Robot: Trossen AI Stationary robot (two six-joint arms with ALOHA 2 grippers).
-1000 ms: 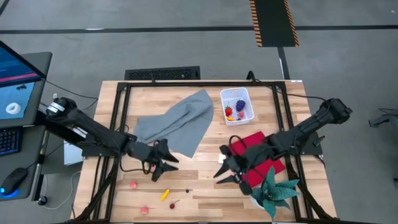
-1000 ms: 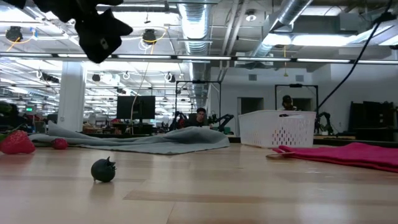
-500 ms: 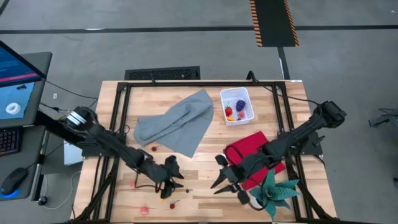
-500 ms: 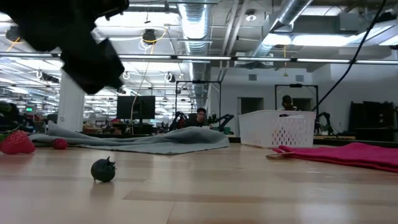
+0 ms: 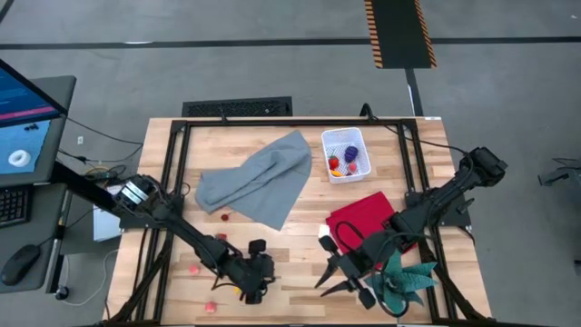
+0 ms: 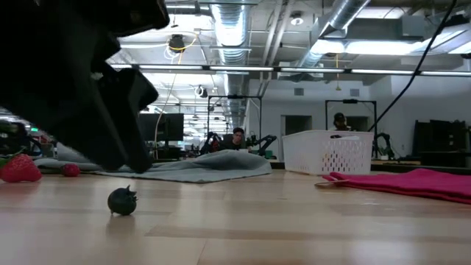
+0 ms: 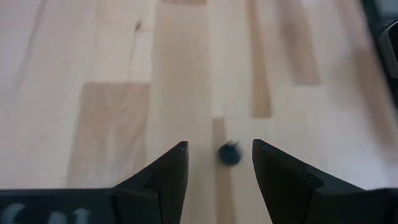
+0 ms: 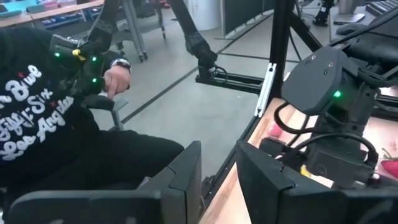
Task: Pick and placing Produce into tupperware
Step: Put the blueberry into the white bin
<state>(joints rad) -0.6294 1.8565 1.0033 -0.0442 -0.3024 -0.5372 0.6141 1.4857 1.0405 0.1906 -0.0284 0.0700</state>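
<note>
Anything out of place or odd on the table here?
Yes: a grey cloth lies crumpled across the table beside the tupperware, and some produce lies scattered loose at the near edge, including a small dark berry.

Bright, even overhead light — soft blur.

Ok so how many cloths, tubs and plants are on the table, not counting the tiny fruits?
Cloths: 2, a grey cloth and a red cloth
Tubs: 1, the white tub
Plants: 1, the teal plant
Total: 4
</note>
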